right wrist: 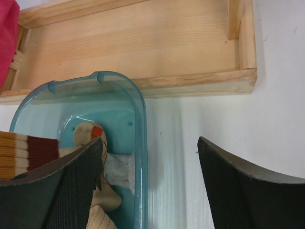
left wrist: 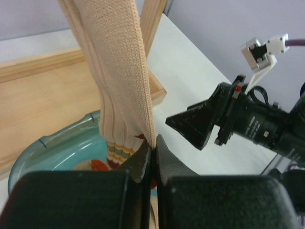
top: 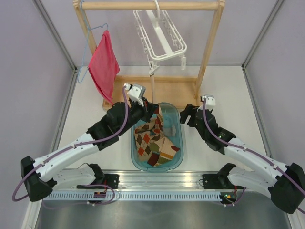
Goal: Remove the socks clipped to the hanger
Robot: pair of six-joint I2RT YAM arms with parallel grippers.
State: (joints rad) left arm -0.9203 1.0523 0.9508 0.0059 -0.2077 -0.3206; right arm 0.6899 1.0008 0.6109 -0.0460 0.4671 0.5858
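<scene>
The white hanger [top: 162, 36] hangs from the wooden rail at the back. One beige ribbed sock [left wrist: 119, 71] is stretched taut down from a clip; in the top view it is a thin strip [top: 152, 86]. My left gripper [left wrist: 154, 145] is shut on its lower edge, over the far end of the teal basin [top: 179, 143]. Several argyle socks [top: 152, 140] lie in the basin. My right gripper [right wrist: 150, 152] is open and empty, low beside the basin's right rim [right wrist: 140, 119]. Argyle and grey socks [right wrist: 116, 169] show through the basin wall.
A red-pink cloth [top: 104, 64] hangs on a blue wire hanger at the rack's left. The wooden rack base [right wrist: 143, 43] lies just behind the basin, with posts at each side. The right arm's gripper [left wrist: 200, 124] is close to my left fingers.
</scene>
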